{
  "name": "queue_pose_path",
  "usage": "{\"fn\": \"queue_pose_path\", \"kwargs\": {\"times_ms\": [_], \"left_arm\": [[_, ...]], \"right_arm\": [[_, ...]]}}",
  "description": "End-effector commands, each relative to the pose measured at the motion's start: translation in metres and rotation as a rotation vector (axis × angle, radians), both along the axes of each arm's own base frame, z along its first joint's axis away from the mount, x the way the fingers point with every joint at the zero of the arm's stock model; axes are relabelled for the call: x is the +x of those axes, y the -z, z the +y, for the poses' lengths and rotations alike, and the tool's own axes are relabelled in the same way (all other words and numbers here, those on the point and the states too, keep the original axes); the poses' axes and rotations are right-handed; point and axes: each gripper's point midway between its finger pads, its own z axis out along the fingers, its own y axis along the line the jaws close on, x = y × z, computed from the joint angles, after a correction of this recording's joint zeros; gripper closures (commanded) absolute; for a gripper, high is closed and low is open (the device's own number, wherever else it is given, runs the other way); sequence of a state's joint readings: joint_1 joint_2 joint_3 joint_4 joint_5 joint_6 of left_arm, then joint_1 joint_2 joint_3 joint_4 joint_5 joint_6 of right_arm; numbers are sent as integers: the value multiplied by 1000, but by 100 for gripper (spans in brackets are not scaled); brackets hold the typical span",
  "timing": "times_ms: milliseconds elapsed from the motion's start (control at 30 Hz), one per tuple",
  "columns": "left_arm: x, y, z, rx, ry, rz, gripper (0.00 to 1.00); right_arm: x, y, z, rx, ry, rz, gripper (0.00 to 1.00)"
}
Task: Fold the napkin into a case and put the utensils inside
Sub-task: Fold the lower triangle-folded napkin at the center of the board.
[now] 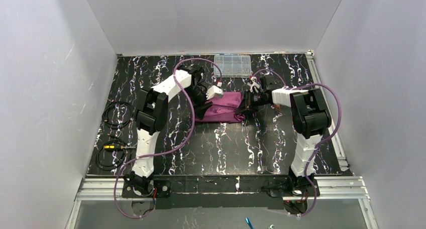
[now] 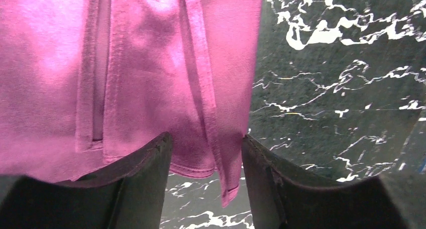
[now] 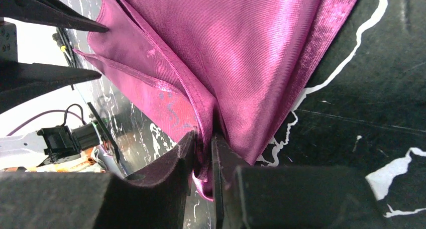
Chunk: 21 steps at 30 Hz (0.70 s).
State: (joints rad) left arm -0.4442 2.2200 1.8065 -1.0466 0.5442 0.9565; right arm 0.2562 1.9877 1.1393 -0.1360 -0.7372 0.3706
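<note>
Mid-fold; R pincer [image 3: 205,136] clamped on napkin [image 3: 241,63] fold; L pincer [image 2: 206,138] agape astride hem, holding nothing; next: L should close there.

1. My left arm [image 1: 150,121]: white shells on the long links, black blocks at the joints.
2. My right arm [image 1: 305,123]: same build, with white links and one bulky black joint housing.
3. Purple cable [image 1: 192,123] hangs in loose loops off the left arm. A second cable [image 1: 339,111], also purple, arcs wide off the right arm.
4. Both bases [image 1: 135,184], at the desk's near edge, are black.
5. White wrist block [image 1: 215,92] caps the left arm. Small red fittings show beside it, too small to read.
6. Left gripper [image 2: 206,138]: matte black fingers [image 2: 135,186], thick at the root and tapering to blunt tips.
7. Right gripper [image 3: 203,134]: the same matte black wedges, with a faintly rough surface.
</note>
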Motion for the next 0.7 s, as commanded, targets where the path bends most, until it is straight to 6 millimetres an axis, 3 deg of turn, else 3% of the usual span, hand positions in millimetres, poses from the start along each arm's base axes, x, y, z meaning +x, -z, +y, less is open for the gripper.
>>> {"fn": "queue_pose_path", "kwargs": {"times_ms": [0,167,367,400,433,467,600,667], "left_arm": [[9,-4,0,30,40,-89,52],[11,4,-1,60,50,-95,72],[6,5,0,57,48,-80,83],[6,5,0,58,48,-81,85],[6,5,1,59,48,-82,88],[6,4,1,59,48,-83,91],[5,4,0,55,48,-82,100],[6,4,0,55,45,-81,100]], "right_arm": [[8,-21,4,-5,1,-51,72],[12,-42,5,4,-9,-95,53],[28,-76,2,-27,4,-181,43],[31,-80,1,-37,4,-193,34],[33,-85,0,-45,3,-204,8],[36,-88,0,-50,4,-213,2],[50,-97,-1,-68,17,-253,2],[59,-96,3,-62,21,-260,10]]}}
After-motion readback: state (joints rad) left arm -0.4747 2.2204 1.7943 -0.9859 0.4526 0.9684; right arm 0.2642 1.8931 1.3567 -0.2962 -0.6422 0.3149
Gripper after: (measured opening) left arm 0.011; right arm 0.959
